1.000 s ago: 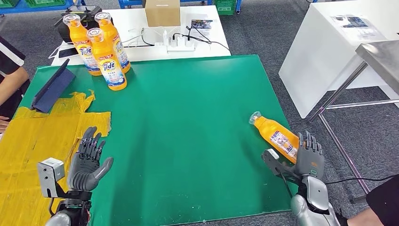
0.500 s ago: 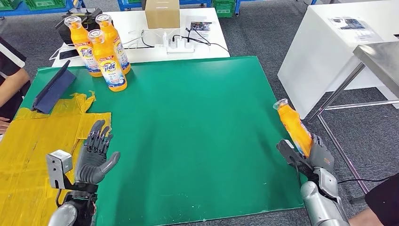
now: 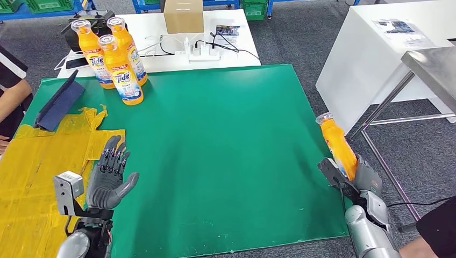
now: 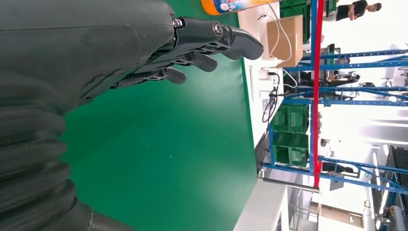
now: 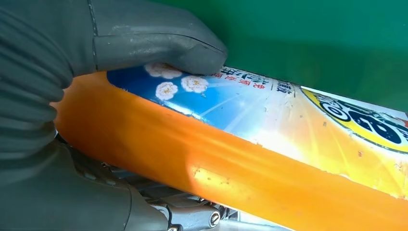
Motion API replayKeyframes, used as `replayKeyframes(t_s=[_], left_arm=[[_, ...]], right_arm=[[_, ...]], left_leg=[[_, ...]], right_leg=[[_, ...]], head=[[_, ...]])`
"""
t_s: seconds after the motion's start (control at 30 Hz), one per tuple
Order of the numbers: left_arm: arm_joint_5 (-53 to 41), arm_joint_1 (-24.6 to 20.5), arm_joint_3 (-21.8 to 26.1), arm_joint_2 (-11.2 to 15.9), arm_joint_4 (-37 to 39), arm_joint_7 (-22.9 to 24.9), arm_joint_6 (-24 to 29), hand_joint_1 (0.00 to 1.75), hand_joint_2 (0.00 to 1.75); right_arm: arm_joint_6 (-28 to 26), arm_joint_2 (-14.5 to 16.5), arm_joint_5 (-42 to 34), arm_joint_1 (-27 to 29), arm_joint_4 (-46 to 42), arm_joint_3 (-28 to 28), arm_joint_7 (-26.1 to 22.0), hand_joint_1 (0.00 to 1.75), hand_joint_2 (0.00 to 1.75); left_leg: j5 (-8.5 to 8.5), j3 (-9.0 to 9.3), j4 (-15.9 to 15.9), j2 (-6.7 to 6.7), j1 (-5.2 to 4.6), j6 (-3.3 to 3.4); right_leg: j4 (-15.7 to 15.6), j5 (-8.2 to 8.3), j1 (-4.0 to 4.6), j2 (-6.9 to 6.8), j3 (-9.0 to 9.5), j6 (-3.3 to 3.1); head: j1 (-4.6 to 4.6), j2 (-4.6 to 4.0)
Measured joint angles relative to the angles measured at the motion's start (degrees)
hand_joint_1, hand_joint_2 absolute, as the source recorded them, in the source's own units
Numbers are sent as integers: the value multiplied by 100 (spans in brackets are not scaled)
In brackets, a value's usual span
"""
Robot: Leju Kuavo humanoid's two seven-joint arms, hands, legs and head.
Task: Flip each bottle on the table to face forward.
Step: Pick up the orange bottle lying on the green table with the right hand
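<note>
My right hand [image 3: 359,178] grips the lower body of an orange Tide bottle [image 3: 336,142] at the green mat's right edge, holding it lifted and nearly upright, cap end up. Up close, the thumb [image 5: 159,45] presses on the bottle's blue and yellow label [image 5: 269,103]. Three more orange bottles [image 3: 110,54] stand upright together at the mat's far left corner. Above the mat's front left, my left hand [image 3: 109,176] hovers with fingers [image 4: 211,41] spread and nothing in it.
Yellow sheeting [image 3: 37,172] covers the mat's left side, with a dark blue folder [image 3: 59,101] leaning on it. A white table [image 3: 161,54] behind carries a cardboard box [image 3: 184,15] and a power strip. A person's arm [image 3: 11,97] is at left. A white table and a grey metal table stand right.
One second ago the bottle lay on the mat by my right hand; the hand has since lifted it and tipped it nearly upright. My left hand edged slightly forward.
</note>
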Motion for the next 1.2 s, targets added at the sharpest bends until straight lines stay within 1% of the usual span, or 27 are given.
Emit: replayKeyframes(t_s=[0.23,0.37,0.4,0.47,0.5,0.57,0.63,0.7,0.73,0.8,0.87,0.93,1.0,1.13,1.2], left_arm=[[0,0,-2,2,-2,0,0,0,175],[0,1,-2,4,-3,-9,10,0,175],[1,4,-2,5,-7,-19,17,0,175],[2,16,-2,7,-27,-42,31,0,175],[2,26,-2,8,-44,-54,39,0,175],[3,58,-1,12,-90,-67,58,0,175],[4,103,1,17,-137,-74,80,0,175],[4,161,3,23,-178,-76,111,0,175],[4,199,5,25,-200,-76,129,0,175],[-3,304,12,26,-267,-74,180,0,175],[-31,440,34,26,-356,-71,227,0,175],[-60,562,67,19,-436,-72,236,0,175],[-70,649,108,5,-493,-78,226,0,175],[-75,738,194,-18,-535,-86,204,0,175],[-76,759,227,-30,-539,-87,190,0,175]], right_arm=[[2,0,0,-14,19,-22,-2,139,175],[2,0,-17,-18,28,-28,-44,132,175],[-4,0,-35,-17,29,-28,-83,129,175],[-33,1,-76,-13,29,-29,-174,127,175],[-75,3,-99,-6,28,-30,-227,129,175],[-218,21,-134,22,15,-27,-326,141,175],[-434,62,-163,74,-34,-17,-444,161,175],[-676,128,-203,156,-156,4,-585,175,175],[-832,171,-220,224,-262,22,-666,175,175],[-1364,306,-111,467,-729,95,-791,175,175],[-1857,504,277,826,-1590,282,-637,175,175],[-2011,679,755,1155,-2567,584,-267,175,175],[-2159,776,1109,1384,-3398,854,-28,175,175],[-2610,883,1831,1636,-4579,1130,263,175,175],[-2724,943,2301,1747,-5047,1178,389,175,175]], left_leg=[[0,1,0,0,0,0],[0,1,0,0,0,0],[0,1,0,0,0,0],[0,1,0,0,0,0],[0,0,0,0,0,0],[-1,-1,0,0,0,-1],[-1,-4,0,-1,0,-3],[0,-10,0,1,0,-4],[1,-13,0,2,0,-5],[0,-18,0,3,1,-6],[-3,-25,-1,3,2,-9],[-4,-30,-1,-1,5,-14],[-7,-34,-2,-21,13,-21],[-16,-38,-2,-44,16,-27],[-17,-45,-2,-43,8,-24]], right_leg=[[0,0,0,0,1,0],[0,0,0,0,2,0],[0,0,0,0,2,0],[0,0,1,0,2,0],[0,0,1,0,2,0],[1,0,2,0,4,0],[1,0,4,0,22,0],[3,2,8,2,45,-1],[5,2,9,3,52,-2],[7,2,14,6,50,-3],[10,-2,17,6,40,-6],[13,-12,19,2,29,-17],[15,-30,20,-16,8,-24],[13,-50,17,-31,-13,-22],[12,-46,10,-31,-1,-19]], head=[[0,0],[0,0],[0,0],[0,0],[0,0],[0,0],[0,0],[-1,0],[-1,0],[-1,0],[-4,0],[-8,0],[-6,0],[-2,0],[-1,0]])
